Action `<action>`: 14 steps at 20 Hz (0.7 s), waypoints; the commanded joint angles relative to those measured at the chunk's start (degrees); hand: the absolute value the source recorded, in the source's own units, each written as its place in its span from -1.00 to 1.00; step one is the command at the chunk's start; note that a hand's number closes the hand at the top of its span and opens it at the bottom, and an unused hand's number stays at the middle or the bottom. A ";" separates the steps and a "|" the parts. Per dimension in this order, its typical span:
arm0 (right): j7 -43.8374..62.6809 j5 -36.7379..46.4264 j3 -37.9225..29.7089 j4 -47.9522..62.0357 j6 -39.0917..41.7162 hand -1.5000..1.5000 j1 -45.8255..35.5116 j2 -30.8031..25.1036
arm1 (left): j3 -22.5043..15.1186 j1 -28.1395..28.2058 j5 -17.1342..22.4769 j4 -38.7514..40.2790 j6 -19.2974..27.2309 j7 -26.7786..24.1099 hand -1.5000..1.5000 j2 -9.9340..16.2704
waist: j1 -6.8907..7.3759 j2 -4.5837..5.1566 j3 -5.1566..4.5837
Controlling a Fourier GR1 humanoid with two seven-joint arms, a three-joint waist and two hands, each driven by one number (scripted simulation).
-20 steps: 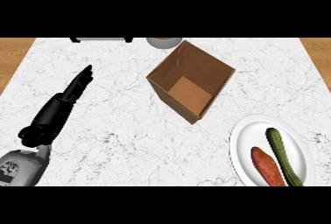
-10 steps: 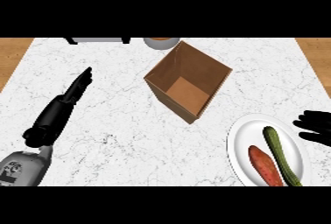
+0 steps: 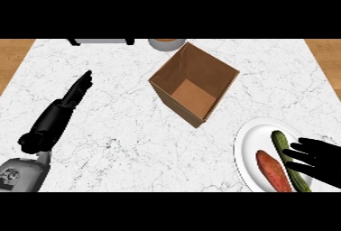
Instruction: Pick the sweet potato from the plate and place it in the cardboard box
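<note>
The sweet potato [image 3: 274, 170] lies on the plate [image 3: 248, 149], just beside a cucumber [image 3: 288, 153]. The right hand [image 3: 320, 159] hovers over the cucumber, fingers spread, holding nothing. Risk: closing here may grasp the cucumber instead. The left hand [image 3: 58, 115] rests extended, well away from the cardboard box [image 3: 193, 88].

Plate [image 3: 248, 140] cut off at bottom, right rim hidden under right hand [image 3: 325, 159]. Sweet potato [image 3: 273, 170] lower end lost at bottom edge. Green vegetable [image 3: 282, 143] partly covered by the hand's fingers, lower tip cut off. Right hand clipped by right edge, palm and forearm out of view. Left forearm [image 3: 22, 175] cropped at lower left. Round pot [image 3: 166, 43] and dark-and-silver appliance [image 3: 100, 41] sliced by top edge, too little showing to identify.
</note>
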 commanded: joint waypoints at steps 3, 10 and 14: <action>2.86 3.82 -3.00 -5.76 3.55 -1.00 6.62 1.67 | 0.39 -0.05 -2.84 -1.61 -0.33 1.79 0.00 -2.05 | 0.03 0.01 0.02; 6.03 14.75 1.59 -2.99 1.63 -1.00 3.22 11.88 | 4.21 -0.39 -1.75 -2.33 -4.85 1.92 0.00 -1.22 | 0.75 0.14 0.04; 4.07 17.93 -0.45 -3.16 1.22 -1.00 6.58 14.07 | 3.79 -0.24 -4.84 -1.25 -3.86 1.89 0.00 -4.16 | 0.46 0.12 0.05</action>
